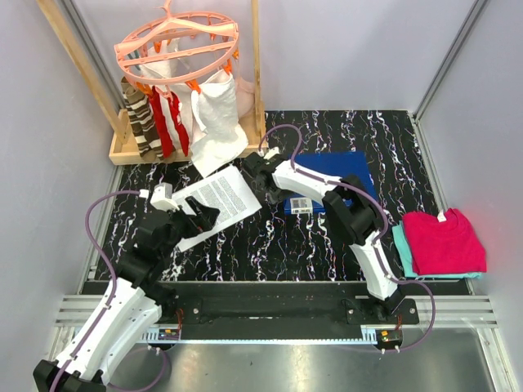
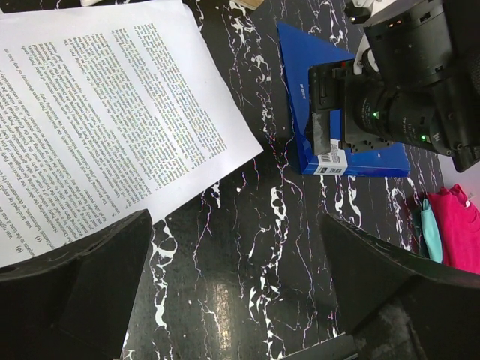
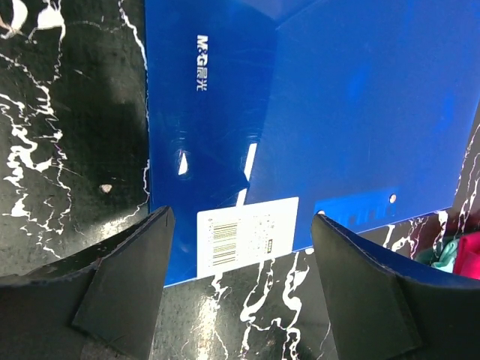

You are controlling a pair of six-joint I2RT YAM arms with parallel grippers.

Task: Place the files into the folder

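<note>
Black marbled table (image 1: 278,245), pale grey walls on three sides. Nearest me, the left gripper (image 2: 234,223) hangs well above the table, jaws spread wide with nothing between them. In its wrist view the left finger (image 2: 75,285) overlaps the near edge of the files (image 1: 216,198); it doesn't touch them. The files lie flat and skewed, left of centre, with the printed side up. I can't count the sheets.

At the right edge a folded pink cloth (image 1: 445,241) sits on a teal cloth (image 1: 402,249).

A strip of bare table separates the files from the folder (image 1: 347,167), which is blue and lies flat right of centre. The right gripper (image 3: 241,217) is above the folder's near-left corner, over the white barcode label (image 3: 247,238). Its jaws are wide apart and grip nothing. I can't tell whether the fingertips reach the plastic.

Far left corner: a wooden rack (image 1: 121,147) with a round pink peg hanger (image 1: 176,41) carrying striped and red pieces and a white bag (image 1: 219,114). The bag's lower end hangs near the far corner of the files.
</note>
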